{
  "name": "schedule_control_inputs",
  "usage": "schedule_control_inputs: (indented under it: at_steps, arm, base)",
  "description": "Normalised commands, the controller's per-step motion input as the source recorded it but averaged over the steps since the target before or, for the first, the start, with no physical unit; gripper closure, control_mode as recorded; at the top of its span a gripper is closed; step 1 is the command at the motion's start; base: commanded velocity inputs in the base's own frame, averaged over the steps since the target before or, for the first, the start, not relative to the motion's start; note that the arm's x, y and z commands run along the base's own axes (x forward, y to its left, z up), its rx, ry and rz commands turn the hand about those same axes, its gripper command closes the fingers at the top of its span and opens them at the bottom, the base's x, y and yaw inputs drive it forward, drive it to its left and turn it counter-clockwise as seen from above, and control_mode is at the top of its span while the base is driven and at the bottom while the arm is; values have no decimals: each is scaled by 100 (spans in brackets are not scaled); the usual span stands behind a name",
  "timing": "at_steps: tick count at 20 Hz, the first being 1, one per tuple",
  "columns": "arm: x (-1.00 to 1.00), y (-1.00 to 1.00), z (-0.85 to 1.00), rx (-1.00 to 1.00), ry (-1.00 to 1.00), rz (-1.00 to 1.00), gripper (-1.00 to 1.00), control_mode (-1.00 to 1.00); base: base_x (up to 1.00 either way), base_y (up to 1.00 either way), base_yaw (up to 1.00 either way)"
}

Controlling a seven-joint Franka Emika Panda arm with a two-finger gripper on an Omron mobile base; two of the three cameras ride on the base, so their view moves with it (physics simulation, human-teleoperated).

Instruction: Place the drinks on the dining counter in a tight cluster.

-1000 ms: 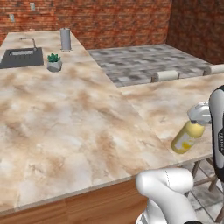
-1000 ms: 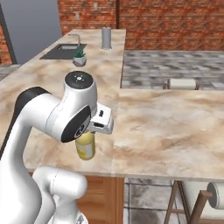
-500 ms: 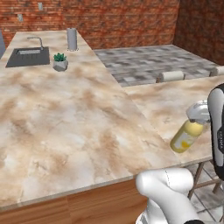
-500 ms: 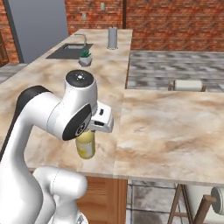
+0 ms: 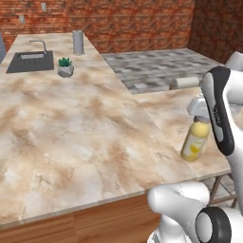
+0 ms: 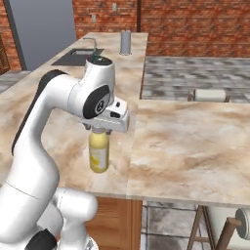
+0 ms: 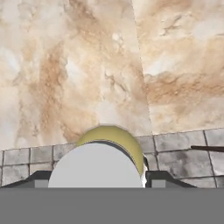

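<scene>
Stubby yellow juice bottle [image 6: 98,152], pale cap, upright.

Gripper [image 6: 99,131] fingertips — and juice bottle [image 6: 98,151] cap — hidden behind the hand.

I am working in a kitchen: I see a long marbled counter [image 5: 71,137] with a sink [image 5: 27,61], a small plant [image 5: 65,67], brick walls [image 5: 118,21] and a tiled floor [image 5: 156,71].

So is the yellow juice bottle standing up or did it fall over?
Standing up. The yellow juice bottle is upright, pale cap on top, under the gripper, near the dining counter edge.
</scene>
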Motion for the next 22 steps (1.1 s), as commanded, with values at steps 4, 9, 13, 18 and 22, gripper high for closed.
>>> schedule_control_inputs:
  at_steps: [4,9,13,18,22]
  arm:
    - [71,-1,5,-1,29,4,100,-100]
    - [42,-13,-26,2,4,17,100,-100]
    - [84,-40,-53,0,0,3,100,-100]
    - [69,-71,-38,0,0,0,100,-100]
    - [39,-92,-4,0,0,0,100,-100]
  base:
    - [0,0,0]
    - [0,0,0]
    - [0,0,0]
    - [0,0,0]
    - [0,0,0]
